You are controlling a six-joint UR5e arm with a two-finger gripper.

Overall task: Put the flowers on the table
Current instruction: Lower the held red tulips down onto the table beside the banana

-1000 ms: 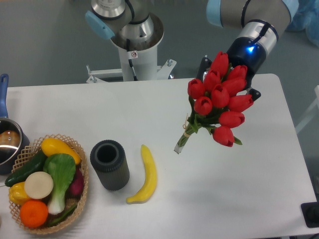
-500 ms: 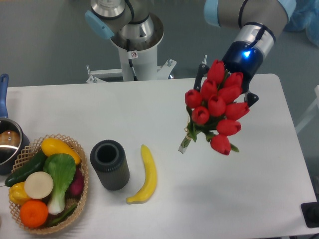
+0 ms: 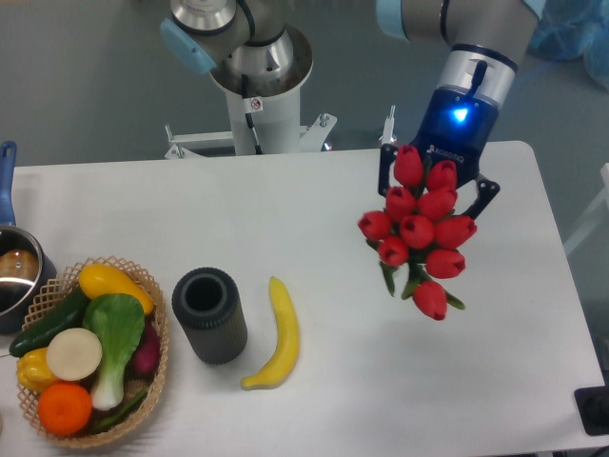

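Observation:
The flowers (image 3: 420,231), a bunch of red tulips with green leaves, hang in the air over the right half of the white table (image 3: 314,205). My gripper (image 3: 436,184) is shut on the flowers, its dark fingers (image 3: 384,168) showing on either side of the upper blooms. The blooms face the camera and hide most of the stems; only a few leaves show below them. I cannot tell how high the bunch is above the tabletop.
A yellow banana (image 3: 276,334) and a black cylindrical cup (image 3: 209,315) sit left of the flowers. A wicker basket (image 3: 158,366) of vegetables and a pot (image 3: 13,273) stand at the left edge. The arm's base (image 3: 257,90) is behind the table.
The wrist has turned and shifted slightly, swinging the bunch so the stem end that stuck out to the lower left is now hidden under the blooms. The flowers stay gripped.

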